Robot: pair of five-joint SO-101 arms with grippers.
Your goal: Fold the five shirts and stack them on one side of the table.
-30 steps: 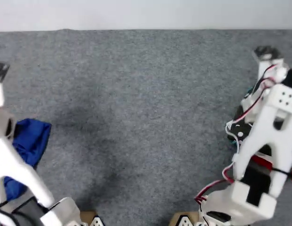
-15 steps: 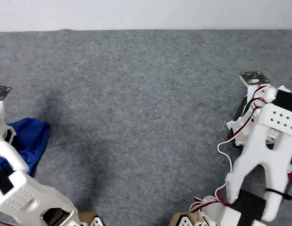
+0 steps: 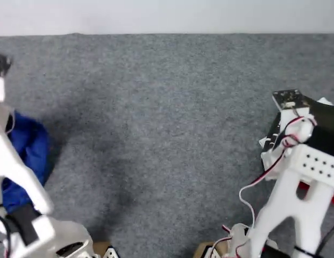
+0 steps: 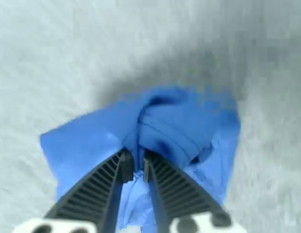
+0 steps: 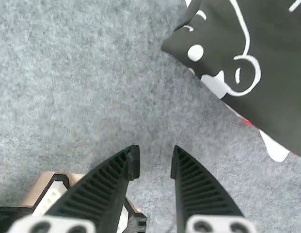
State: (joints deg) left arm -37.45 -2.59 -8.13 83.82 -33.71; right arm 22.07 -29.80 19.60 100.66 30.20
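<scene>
Pincer on left arm (image 4: 134,167) pinching blue shirt (image 4: 189,131), right pincer (image 5: 154,162) spread, near black shirt (image 5: 257,63)

My left gripper (image 4: 134,164) over the blue shirt (image 4: 189,131), black ribbed fingers (image 4: 109,182) drawn nearly together, a fold of blue cloth pinched between the tips, shirt bunched and creased, grey felt table (image 4: 58,53) around it, dark shadow along the shirt's far edge.

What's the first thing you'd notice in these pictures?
The bright blue shirt at the left edge of the grey table, pinched in the left gripper. Then the black shirt with white drawings on the right side, next to the open right gripper.
</scene>
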